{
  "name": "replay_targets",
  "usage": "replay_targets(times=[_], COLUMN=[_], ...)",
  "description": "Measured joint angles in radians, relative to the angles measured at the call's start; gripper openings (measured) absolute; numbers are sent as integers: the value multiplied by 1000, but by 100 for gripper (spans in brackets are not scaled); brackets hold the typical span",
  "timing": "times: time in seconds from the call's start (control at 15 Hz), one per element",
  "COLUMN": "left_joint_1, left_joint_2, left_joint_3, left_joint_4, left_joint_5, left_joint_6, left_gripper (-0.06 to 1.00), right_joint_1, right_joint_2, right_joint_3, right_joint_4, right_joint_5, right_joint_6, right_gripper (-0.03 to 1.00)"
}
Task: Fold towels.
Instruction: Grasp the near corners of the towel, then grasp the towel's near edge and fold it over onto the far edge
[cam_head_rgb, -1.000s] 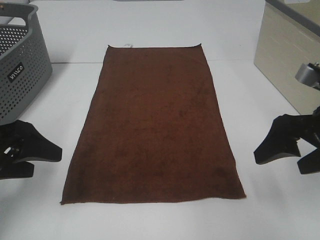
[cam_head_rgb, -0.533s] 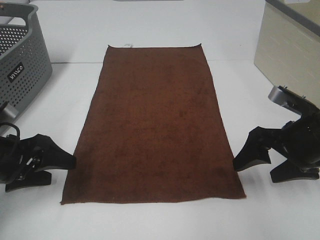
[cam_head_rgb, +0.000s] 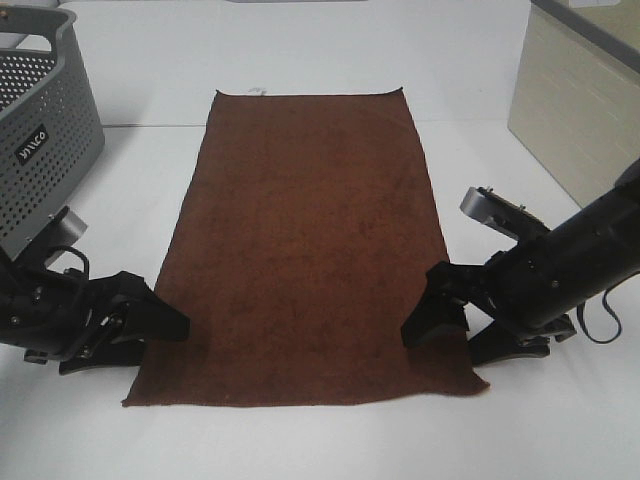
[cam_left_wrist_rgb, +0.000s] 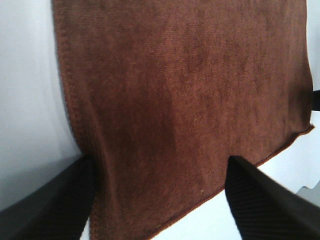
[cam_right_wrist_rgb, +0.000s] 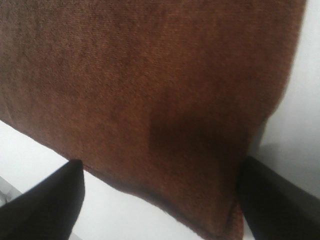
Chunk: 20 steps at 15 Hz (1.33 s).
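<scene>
Lengthwise on the table (cam_head_rgb: 560, 430), the towel (cam_head_rgb: 310, 250) lies flat between both grippers
Its white tag (cam_head_rgb: 257, 92) shows at the far edge; left gripper (cam_head_rgb: 163, 343) sits low at the near left corner, jaws spread wide across it, right gripper (cam_head_rgb: 438, 348) likewise at the near right corner, pinching nothing; basket (cam_head_rgb: 40, 130) stands far left

You have a matt, nubby terry-cloth towel (cam_head_rgb: 310, 240) on a smooth white surface (cam_head_rgb: 300, 445); the fingers (cam_left_wrist_rgb: 45, 205) look matt black plastic, the basket (cam_head_rgb: 45, 140) perforated grey plastic.
</scene>
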Motion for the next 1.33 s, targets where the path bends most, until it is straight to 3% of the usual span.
replay_targets(times=[0.07,0.2,0.27,0.47,0.53,0.8,1.0,1.33], left_joint_1=[-15,-37,-37,-40,-41,-43,-43,-43], left_joint_2=[7,33,33,55,55,-10,-111,-257], left_joint_3=[-12,-37,-37,-38,-38,-21,75,290], left_joint_4=[-3,-7,-7,-5,-4,22,35,54], left_joint_5=[-10,-30,-30,-55,-55,-59,-59,-59], left_joint_6=[0,-24,-24,-30,-27,-52,-64,-65], left_gripper=[64,46,46,4,0,0,0,0], right_joint_1=[5,5,5,5,5,5,5,5], right_joint_2=[5,9,9,18,20,-17,-103,-233], right_joint_3=[-5,-5,-5,-5,-5,-5,18,247], right_joint_4=[5,-23,-23,-64,-67,-85,-153,-161], right_joint_5=[-19,-67,-67,-98,-98,-53,13,10], right_joint_6=[40,85,85,114,122,156,263,283], right_gripper=[70,51,51,7,0,0,0,0])
